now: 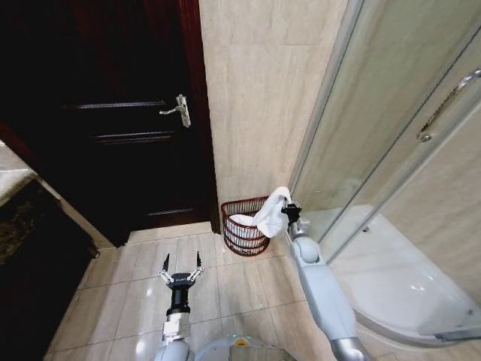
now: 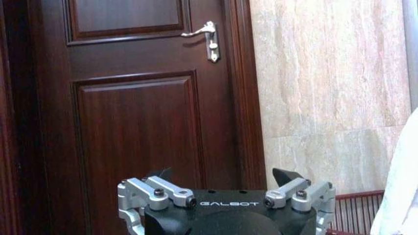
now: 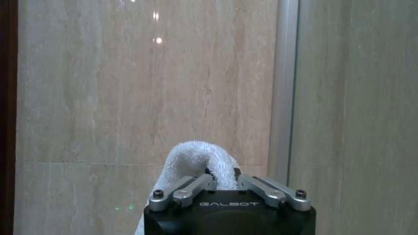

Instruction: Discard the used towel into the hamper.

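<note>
Towel [image 1: 272, 213]: white, bunched up, pinched in the right gripper and hanging from it. Sits right of center in the head view, drooping over the hamper's 3 o'clock rim. Right wrist view has a fat loop of it [image 3: 199, 161] poking up between the fingers. Left wrist view catches a white strip of it [image 2: 400, 186] at the edge.

Hamper [image 1: 242, 226]: round dark red wire basket on the floor, up against the tan wall, tucked between the door and the shower glass. Something white already inside. From the towel it's roughly 8 o'clock, touching or almost, can't tell which. A bit of its rim [image 2: 356, 210] shows in the left wrist view too.

Right gripper [image 1: 289, 211]: arm stretched out from the bottom of the head view, claw at the hamper's 3 o'clock side, above the rim, fingers squeezed on the towel [image 3: 222, 183].

Left gripper [image 1: 181, 271]: low over the floor tiles, around 7 o'clock from the hamper and well apart from it. Claw spread wide, nothing in it, pointing at the door [image 2: 225, 183].

Door [image 1: 113, 113]: dark wood, silver lever handle [image 1: 179, 110], at 10 o'clock from the hamper.

Shower [image 1: 391, 165]: curved glass enclosure, 2 o'clock from the hamper, white tray [image 1: 398, 286] below.
</note>
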